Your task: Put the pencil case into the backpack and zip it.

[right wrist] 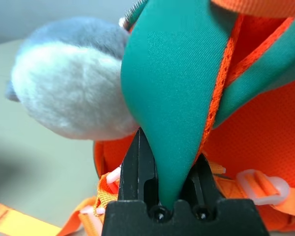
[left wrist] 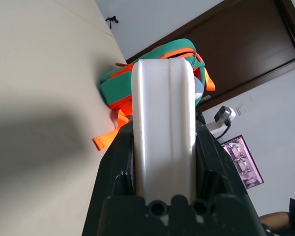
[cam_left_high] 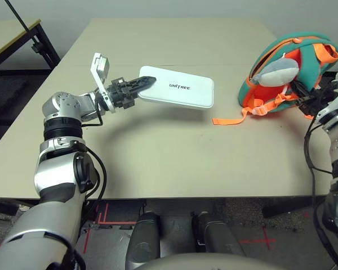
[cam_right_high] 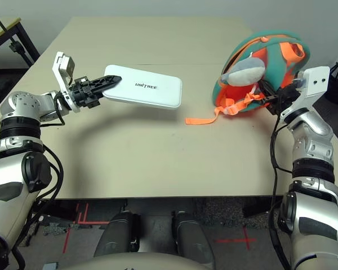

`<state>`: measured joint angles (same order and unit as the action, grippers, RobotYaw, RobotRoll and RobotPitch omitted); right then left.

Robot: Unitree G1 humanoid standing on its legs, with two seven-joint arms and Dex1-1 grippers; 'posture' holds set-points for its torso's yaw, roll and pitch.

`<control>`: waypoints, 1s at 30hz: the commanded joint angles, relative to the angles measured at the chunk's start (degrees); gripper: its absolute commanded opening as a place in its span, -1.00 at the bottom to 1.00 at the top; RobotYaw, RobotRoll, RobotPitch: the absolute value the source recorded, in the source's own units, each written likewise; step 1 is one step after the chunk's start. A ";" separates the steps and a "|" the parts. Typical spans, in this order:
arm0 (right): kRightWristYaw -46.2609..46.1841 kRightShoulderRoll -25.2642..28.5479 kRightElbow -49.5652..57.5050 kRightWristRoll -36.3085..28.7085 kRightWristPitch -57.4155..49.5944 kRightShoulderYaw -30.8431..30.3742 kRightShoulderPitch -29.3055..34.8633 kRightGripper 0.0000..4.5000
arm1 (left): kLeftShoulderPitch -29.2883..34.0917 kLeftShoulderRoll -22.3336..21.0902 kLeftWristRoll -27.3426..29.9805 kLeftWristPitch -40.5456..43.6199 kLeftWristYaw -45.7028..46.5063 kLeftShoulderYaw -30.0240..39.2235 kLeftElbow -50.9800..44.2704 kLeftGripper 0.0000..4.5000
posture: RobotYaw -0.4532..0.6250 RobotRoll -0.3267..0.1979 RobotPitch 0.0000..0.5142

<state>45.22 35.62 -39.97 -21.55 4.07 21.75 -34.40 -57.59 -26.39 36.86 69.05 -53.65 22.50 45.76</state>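
beige table (cam_left_high: 158, 152), dark door (left wrist: 246, 49), wall poster (left wrist: 243, 162)

Beige table (cam_left_high: 158, 152); second table with black legs (cam_left_high: 22, 39) at far left; dark wooden door (left wrist: 246, 54); pale wall; framed picture (left wrist: 243, 162); red floor markings (cam_left_high: 101, 216).

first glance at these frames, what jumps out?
The white pencil case, held off the table by one end in the left gripper, its shadow on the tabletop below. To the right, the teal and orange backpack with a grey plush shark on its front. The right gripper is clamped on a teal flap of it, and an orange strap trails across the table.
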 commanded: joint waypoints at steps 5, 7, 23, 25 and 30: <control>4.71 -0.42 8.51 -4.64 -0.61 0.48 1.49 -0.97 | -2.26 -1.06 0.38 -2.71 -1.02 0.08 2.55 -0.36 | -0.03 0.25 -0.78; 5.28 -0.48 10.12 -5.50 -1.30 0.50 1.88 -0.97 | -2.60 -1.43 0.23 -3.31 -1.32 -0.18 3.41 -0.36 | -0.03 0.25 -0.78; 8.64 -0.59 26.56 -12.31 -9.30 -0.34 5.10 -0.97 | -4.70 -3.55 -1.61 -8.17 -3.00 -1.53 9.33 -0.36 | -0.05 0.25 -0.80; 8.95 -0.36 28.62 -13.05 -10.72 -0.39 5.51 -0.97 | -4.94 -3.80 -1.92 -8.77 -3.27 -1.68 10.04 -0.36 | -0.05 0.25 -0.81; 9.94 0.35 34.48 -15.15 -14.44 -0.30 6.76 -0.97 | -5.58 -4.50 -2.52 -9.87 -3.88 -1.80 11.42 -0.36 | -0.06 0.25 -0.82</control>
<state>53.39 35.06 -10.85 -33.35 -10.29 20.88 -27.06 -61.33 -30.22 34.63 60.00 -55.98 21.16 57.00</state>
